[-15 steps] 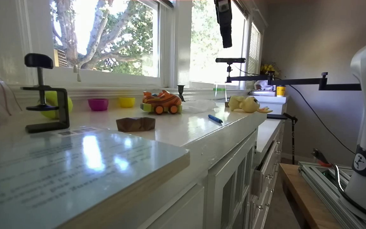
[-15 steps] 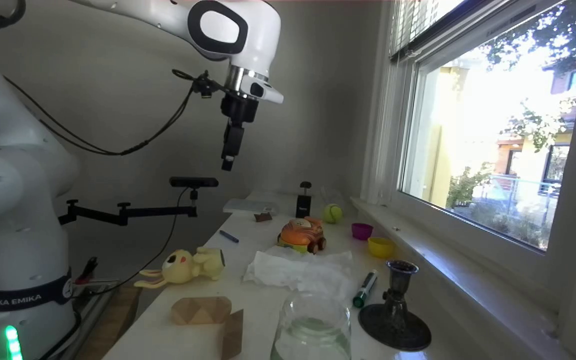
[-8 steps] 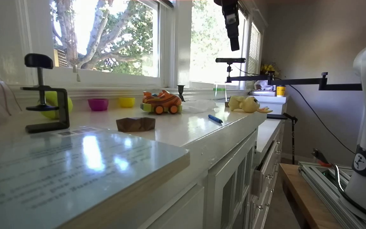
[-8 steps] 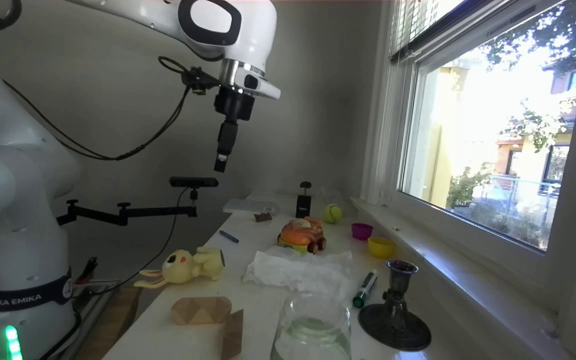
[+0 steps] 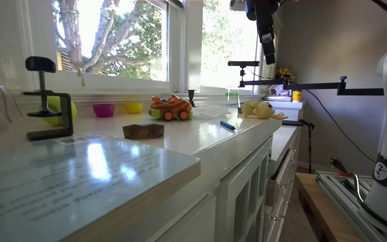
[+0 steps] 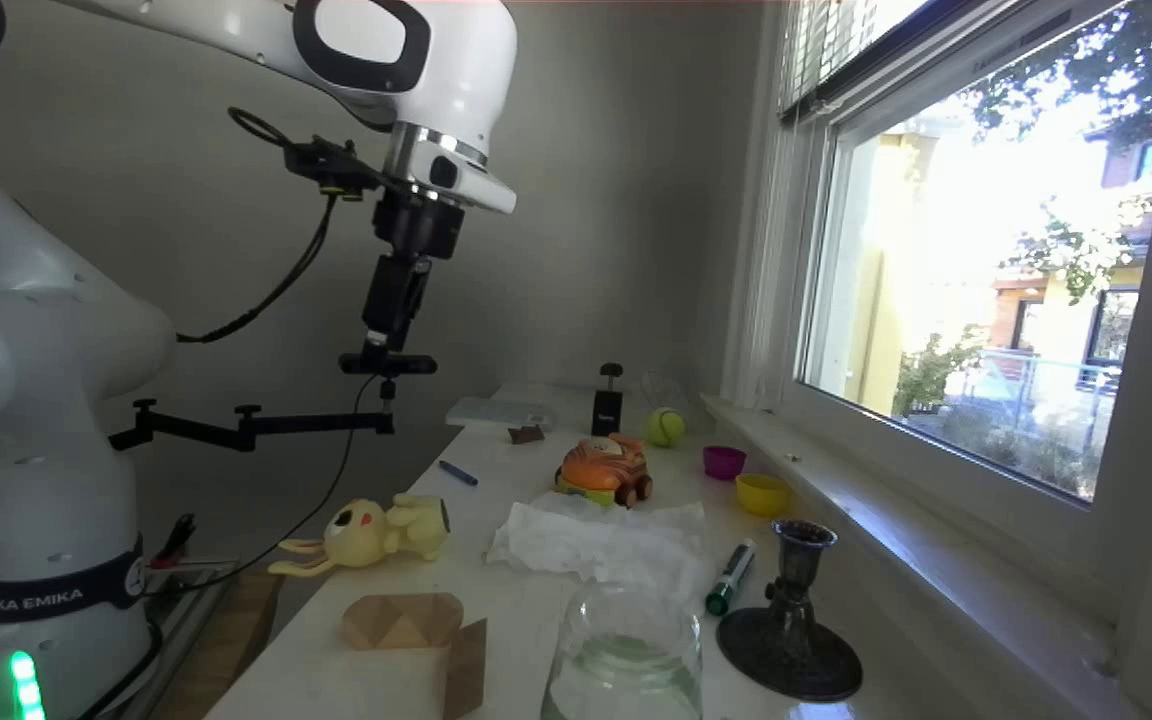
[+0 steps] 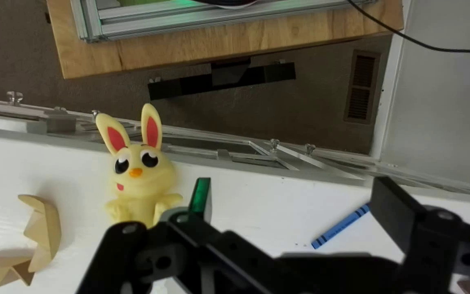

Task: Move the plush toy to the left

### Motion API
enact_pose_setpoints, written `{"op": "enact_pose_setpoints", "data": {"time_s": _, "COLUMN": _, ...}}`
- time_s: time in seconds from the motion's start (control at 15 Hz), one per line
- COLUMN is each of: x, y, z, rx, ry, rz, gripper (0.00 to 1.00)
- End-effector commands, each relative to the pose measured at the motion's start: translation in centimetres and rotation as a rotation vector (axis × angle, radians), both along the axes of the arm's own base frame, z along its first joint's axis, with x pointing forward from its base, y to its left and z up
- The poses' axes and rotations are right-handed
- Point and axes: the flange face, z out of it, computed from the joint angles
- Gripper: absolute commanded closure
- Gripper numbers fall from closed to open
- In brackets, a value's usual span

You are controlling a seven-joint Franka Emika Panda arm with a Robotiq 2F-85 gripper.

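1. Clearly the plush toy lay face up on the white counter, ears past its edge toward twelve o'clock in the wrist view.
2. The gripper hung well above the counter, fingers spread wide, holding nothing; the toy sat between nine and ten o'clock of it.
3. Approach seemed the step in hand; the next move called for a shift that way, then lowering to straddle the body before a gentle squeeze.
4. From the toy, brown cardboard lay at eight o'clock, a blue crayon between three and four.
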Motion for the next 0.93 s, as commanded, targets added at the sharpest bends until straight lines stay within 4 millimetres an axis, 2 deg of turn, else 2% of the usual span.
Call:
{"op": "enact_pose_setpoints", "data": {"time_s": 0.0, "x": -3.0, "y": -2.2, "z": -1.5, "rx": -0.048, "ry": -0.015, "rz": -0.050, "gripper": 0.00}}
{"op": "enact_pose_setpoints", "data": {"time_s": 0.47, "x": -4.7, "y": -7.1, "z": -4.1, "rx": -0.213, "ry": 0.012, "rz": -0.181, "gripper": 0.00}}
{"op": "enact_pose_setpoints", "data": {"time_s": 0.87, "x": -4.6, "y": -8.4, "z": -5.3, "rx": -0.166, "ry": -0.007, "rz": -0.199, "gripper": 0.00}}
